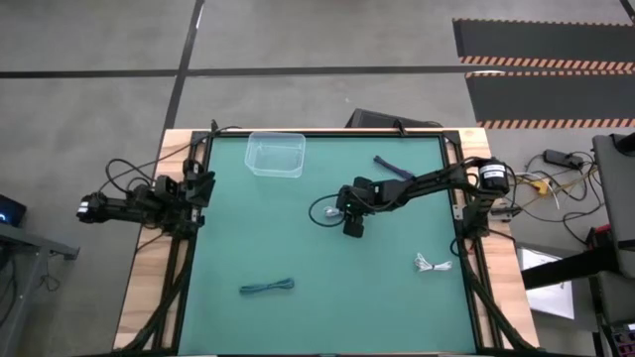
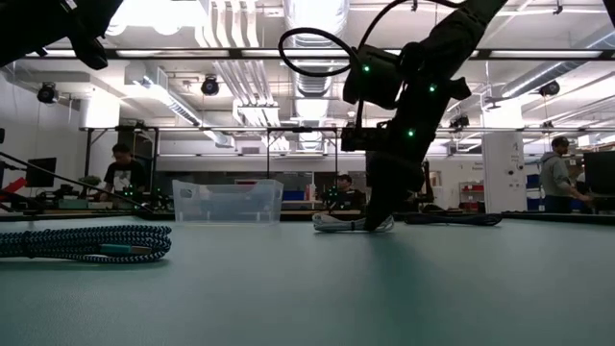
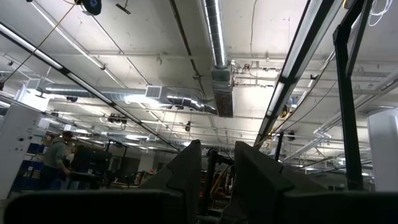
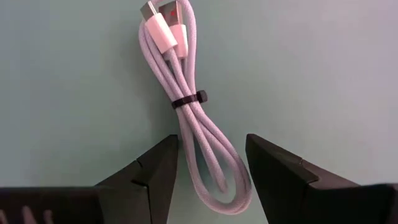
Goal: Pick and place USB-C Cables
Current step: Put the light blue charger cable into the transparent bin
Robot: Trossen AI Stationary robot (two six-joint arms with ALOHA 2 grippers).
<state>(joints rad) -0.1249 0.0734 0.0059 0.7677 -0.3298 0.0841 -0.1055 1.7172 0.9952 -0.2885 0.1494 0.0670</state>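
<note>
My right gripper [image 4: 211, 146] is open and low over the middle of the green mat [image 1: 353, 226]. A white braided cable bundle [image 4: 186, 93], bound by a small black tie, lies flat on the mat. Its looped end [image 4: 217, 186] sits between my two fingers. In the low view the gripper [image 2: 370, 221] stands down at this cable [image 2: 336, 224]. A teal cable [image 1: 266, 288] lies near the mat's near edge, a second white one [image 1: 433, 264] at the right, and a dark one [image 1: 394, 167] at the far right. My left gripper [image 3: 219, 155] waits at the table's left edge, pointing up. My right gripper comes from above, pointing down, one finger [image 4: 158, 168] on either side of the white cable's looped end [image 4: 217, 186], along its length. The cable lies flat on the mat. I cannot tell whether the fingers touch it.
A clear plastic container [image 1: 275, 154] stands at the mat's far edge, left of centre, and shows in the low view too [image 2: 227, 202]. The teal cable [image 2: 86, 242] lies close to the low camera. People stand at benches in the room beyond the table.
</note>
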